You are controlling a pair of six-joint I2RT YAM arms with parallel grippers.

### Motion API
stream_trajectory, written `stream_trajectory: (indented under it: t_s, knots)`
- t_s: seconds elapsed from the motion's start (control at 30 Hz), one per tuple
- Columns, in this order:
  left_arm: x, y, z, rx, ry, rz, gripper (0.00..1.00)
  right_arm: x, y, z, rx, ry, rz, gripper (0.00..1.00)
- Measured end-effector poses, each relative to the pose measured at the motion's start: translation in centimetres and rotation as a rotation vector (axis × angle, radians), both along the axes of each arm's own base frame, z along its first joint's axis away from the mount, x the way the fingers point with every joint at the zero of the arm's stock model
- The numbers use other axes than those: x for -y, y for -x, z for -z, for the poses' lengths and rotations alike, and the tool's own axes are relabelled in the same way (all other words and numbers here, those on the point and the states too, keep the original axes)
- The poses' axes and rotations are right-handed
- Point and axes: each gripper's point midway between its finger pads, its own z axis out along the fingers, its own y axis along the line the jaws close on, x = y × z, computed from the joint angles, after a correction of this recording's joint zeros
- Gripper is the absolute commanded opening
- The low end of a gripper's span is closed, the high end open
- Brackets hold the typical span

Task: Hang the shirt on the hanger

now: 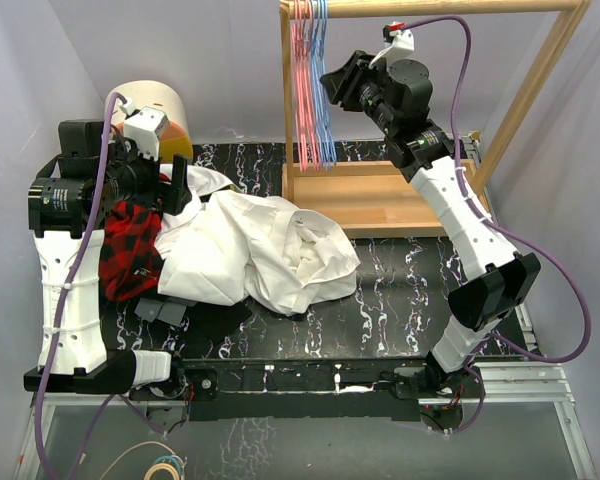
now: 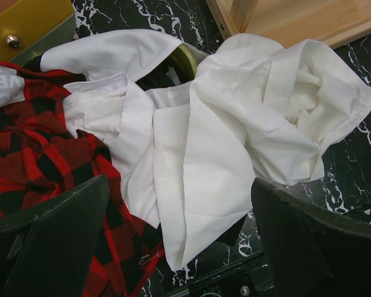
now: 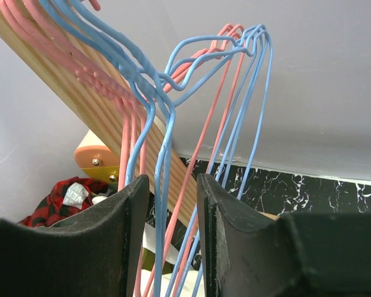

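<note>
The white shirt (image 1: 265, 245) lies crumpled on the black marbled table; in the left wrist view it (image 2: 235, 124) fills the middle. My left gripper (image 1: 180, 185) hovers over its left part, open and empty, its jaws (image 2: 179, 185) wide apart above a fold of white fabric. Several light-blue hangers (image 1: 323, 90) hang on the wooden rack beside the pink ones (image 1: 302, 90). My right gripper (image 1: 332, 80) is up at them, its jaws a little apart. A blue hanger wire (image 3: 162, 185) runs between its fingers (image 3: 173, 198), with other blue and pink wires in the gap.
A red-and-black plaid garment (image 1: 130, 250) lies left of the shirt, partly under it (image 2: 31, 148). The wooden rack's base (image 1: 390, 205) stands on the table at the back right, its rail (image 1: 430, 8) overhead. A cream and yellow cylinder (image 1: 160, 105) stands at the back left.
</note>
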Motion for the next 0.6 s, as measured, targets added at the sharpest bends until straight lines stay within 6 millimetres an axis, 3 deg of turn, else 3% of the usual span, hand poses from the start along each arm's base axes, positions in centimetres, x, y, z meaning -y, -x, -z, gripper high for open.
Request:
stream_trajectory:
  t_s: [0.6]
  knots:
    - [0.1,0.0,0.0,0.001,0.0,0.012,0.97,1.3,-0.7,0.3,0.007,0.038,0.08,0.36]
